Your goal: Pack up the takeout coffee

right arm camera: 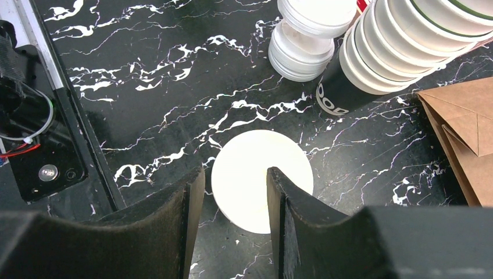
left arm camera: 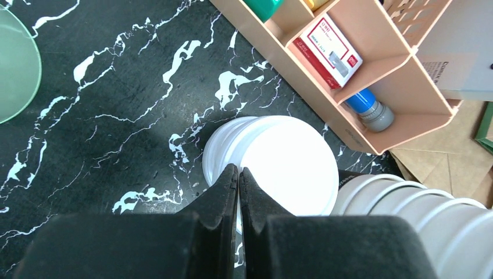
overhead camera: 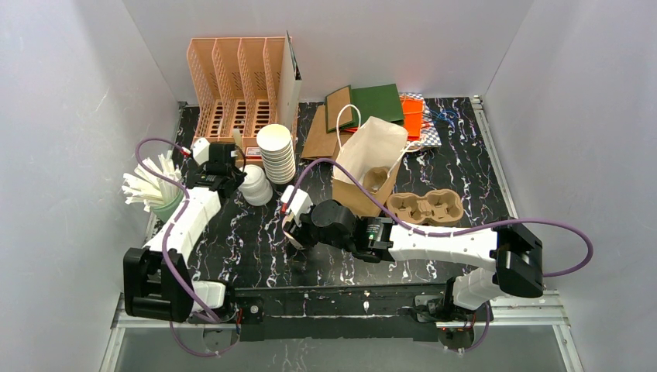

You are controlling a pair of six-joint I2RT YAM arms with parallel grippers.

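Worktop (overhead camera: 248,252) is black with white marble veining, matte; plain white walls (overhead camera: 70,116) box it in on the left, far and right sides; a metal rail (overhead camera: 496,170) runs along its right edge.

Far left corner: peach organiser (overhead camera: 236,85). Just in front of it a leaning stack of lidless cups (overhead camera: 276,153), with a stack of white lids (overhead camera: 256,186) touching its left side. Left edge: green holder of white sticks (overhead camera: 155,194). Right of centre: brown paper bag (overhead camera: 368,167), mouth open, and a pulp cup carrier (overhead camera: 426,208) just beside it towards the right edge.

Left gripper (left arm camera: 238,172) is closed, fingertips pressed together with nothing between them; it hangs over the left rim of the lid stack.

Right gripper (right arm camera: 235,171) has its jaws partly apart, clamping nothing that I can see; it hovers towards the near edge, left of centre, over a round cream-white disc (right arm camera: 250,154) lying there.

Takeout coffee: I cannot pick out a capped cup with certainty; that disc is the only candidate, and I cannot tell whether it is a cup's lid or a loose one.
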